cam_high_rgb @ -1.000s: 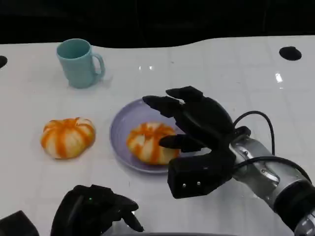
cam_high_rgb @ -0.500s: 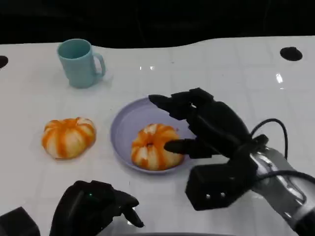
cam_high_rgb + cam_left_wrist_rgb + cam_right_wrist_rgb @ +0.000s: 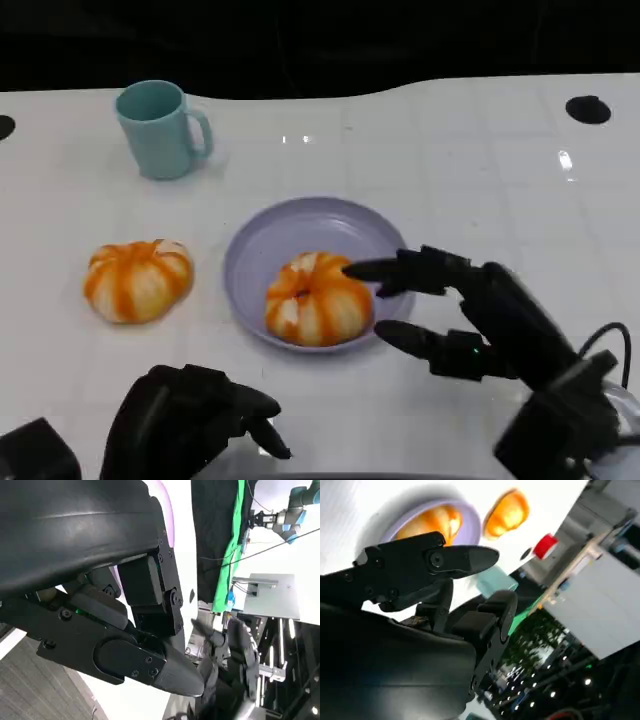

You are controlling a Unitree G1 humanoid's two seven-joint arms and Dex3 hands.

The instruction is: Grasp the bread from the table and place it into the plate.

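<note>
An orange-and-white striped bread (image 3: 316, 299) lies in the lavender plate (image 3: 300, 225) at mid-table; the right wrist view shows this bread (image 3: 431, 521) in the plate (image 3: 400, 521) too. A second, similar bread (image 3: 137, 279) sits on the table left of the plate, and it appears again (image 3: 507, 512) in the right wrist view. My right hand (image 3: 470, 320) is just right of the plate, fingers spread and empty, its fingertips close to the bread in the plate. My left hand (image 3: 195, 420) hovers above the table at the near edge, fingers curled in on nothing.
A teal mug (image 3: 162, 128) stands at the back left on the white table (image 3: 480, 160). A small dark round mark (image 3: 586, 109) lies at the back right. The table's near edge runs just behind my hands.
My right hand has drawn back from over the plate toward the near right, leaving the bread lying in the plate. The left hand has not moved.
</note>
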